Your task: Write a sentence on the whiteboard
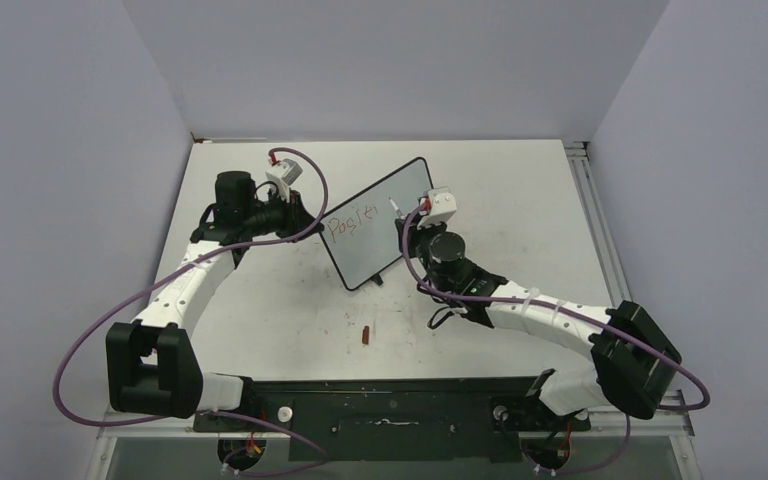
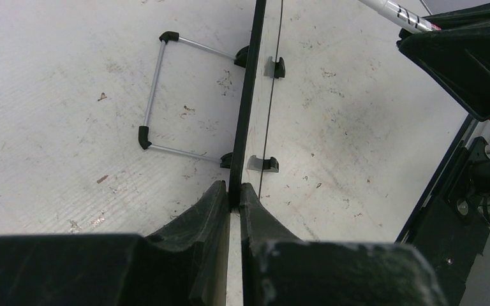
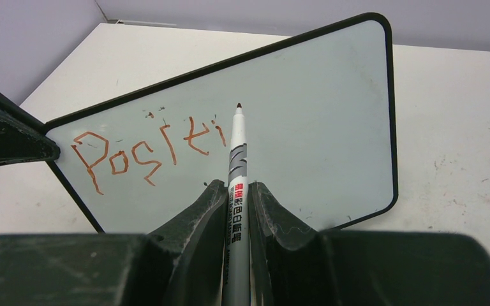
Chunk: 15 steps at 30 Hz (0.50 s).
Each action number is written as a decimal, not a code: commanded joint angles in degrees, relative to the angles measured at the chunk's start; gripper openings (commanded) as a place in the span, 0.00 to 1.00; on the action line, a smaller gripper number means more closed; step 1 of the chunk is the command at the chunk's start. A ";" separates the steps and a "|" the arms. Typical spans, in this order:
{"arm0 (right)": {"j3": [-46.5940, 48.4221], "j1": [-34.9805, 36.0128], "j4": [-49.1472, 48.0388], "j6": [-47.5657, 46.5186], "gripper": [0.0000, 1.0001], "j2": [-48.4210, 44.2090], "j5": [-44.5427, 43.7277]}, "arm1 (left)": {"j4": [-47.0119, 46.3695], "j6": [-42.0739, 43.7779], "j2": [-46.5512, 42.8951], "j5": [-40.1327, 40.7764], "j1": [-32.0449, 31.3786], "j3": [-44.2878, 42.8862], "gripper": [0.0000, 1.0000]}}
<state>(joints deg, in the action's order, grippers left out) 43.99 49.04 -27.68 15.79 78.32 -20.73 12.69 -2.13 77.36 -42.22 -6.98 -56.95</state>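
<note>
Left pincer [image 2: 235, 191]: mine, clenched on the thin black frame of the whiteboard [image 2: 250, 95], whose edge sits pinched between my two fingers.
Right pincer [image 3: 236, 188]: mine, grasping a white marker [image 3: 237, 153] by its barrel, the dark red tip pointing up and away from me.
Marker tip: at the board's face, just past the last letter; I cannot tell whether it touches.
Whiteboard: directly in front of my right pincer, face towards it. It stands between my two pincers, mid-bench and nearer the far edge, turned at a slant to that edge.
Sentence [image 3: 147, 150]: reddish letters reading roughly "Positi", on the left half of the face as my right wrist sees it; the right half is blank.
Wire stand [image 2: 156, 83]: behind the board, lying flat on the bench [image 1: 520, 190].
Black feet [image 2: 274, 67]: two, on the face side.
Small red piece [image 1: 365, 334]: alone on the bench, nearer the near edge than the board.
</note>
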 commanded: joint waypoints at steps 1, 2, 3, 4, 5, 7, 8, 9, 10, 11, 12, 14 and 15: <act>-0.76 -1.29 -0.99 -0.41 0.05 -2.91 1.74 | -1.70 0.92 -1.77 -0.24 0.22 -1.84 0.00; -1.01 -1.64 -1.24 -0.36 0.05 -3.17 2.75 | -1.77 0.83 -1.88 -0.23 0.22 -1.76 0.00; -1.35 -2.13 -1.71 -0.13 0.05 -3.35 3.97 | -1.85 0.81 -1.94 -0.28 0.22 -1.70 0.00; -1.62 -2.56 -1.99 0.04 0.05 -3.51 5.34 | -1.87 0.79 -1.95 -0.24 0.15 -1.72 0.00; -1.82 -3.31 -2.24 0.33 0.05 -3.70 6.59 | -1.88 0.74 -1.89 -0.28 0.17 -1.68 0.00; -2.33 -4.66 -2.78 0.71 0.05 -3.78 9.31 | -1.88 0.77 -1.90 -0.31 0.21 -1.67 0.00; -2.59 -5.42 -3.03 0.85 0.05 -3.78 10.55 | -1.88 0.80 -1.95 -0.31 0.17 -1.72 0.00; -2.78 -5.97 -3.30 0.87 0.05 -3.71 11.58 | -1.88 0.80 -1.93 -0.24 0.13 -1.68 0.00; -2.99 -6.51 -3.57 0.91 0.05 -3.77 12.35 | -1.88 0.78 -1.88 -0.21 0.15 -1.60 0.00; -3.10 -6.97 -3.71 0.92 0.05 -3.67 13.11 | -1.88 0.79 -1.89 -0.22 0.14 -1.60 0.00; -3.12 -7.36 -3.77 0.95 0.05 -3.49 13.87 | -1.88 0.78 -1.94 -0.19 0.16 -1.64 0.00; -2.95 -8.20 -3.92 1.27 0.05 -3.02 15.07 | -1.88 0.76 -1.81 -0.16 0.20 -1.59 0.00; -2.87 -8.51 -4.09 1.35 0.05 -2.74 15.55 | -1.89 0.80 -1.79 -0.19 0.19 -1.63 0.00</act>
<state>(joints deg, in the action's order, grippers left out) 41.21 41.78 -27.75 16.21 76.79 -9.76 12.69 -2.24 77.36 -42.22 -6.98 -56.95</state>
